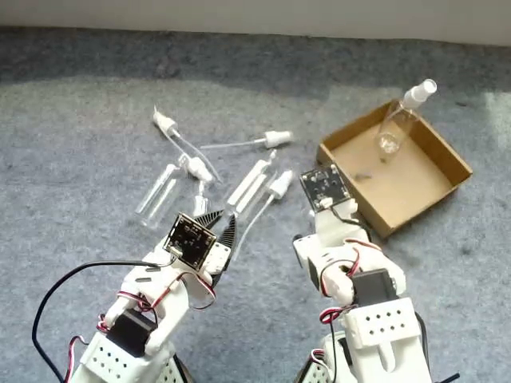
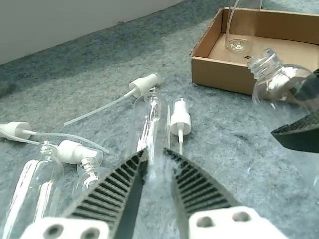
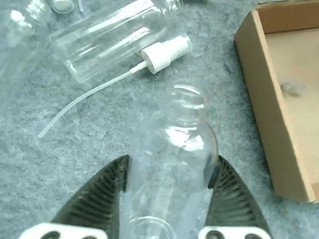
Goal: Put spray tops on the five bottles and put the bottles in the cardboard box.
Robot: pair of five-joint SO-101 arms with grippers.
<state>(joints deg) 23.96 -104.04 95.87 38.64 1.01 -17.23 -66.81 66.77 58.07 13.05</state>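
Clear plastic bottle without a top (image 3: 182, 129), clamped at its body between the black ribbed fingers of the right gripper (image 3: 170, 167), open neck pointing away from the wrist, just beside the outer wall of the shallow brown cardboard box (image 1: 415, 187) and outside it. Second clear bottle with a white spray top fitted (image 1: 399, 116), standing tilted inside the box, its top sticking out over the far rim. Three more uncapped clear bottles (image 2: 149, 117) lying flat on the grey carpet (image 1: 80, 120), farther from the box than the held one, with four loose white spray tops (image 2: 144, 84) and their thin dip tubes scattered among them. Left gripper (image 2: 156, 158) low over the carpet on that same side of the box, jaws a narrow gap apart and gripping nothing, tips just short of the nearest lying bottle, one spray top just beside that bottle
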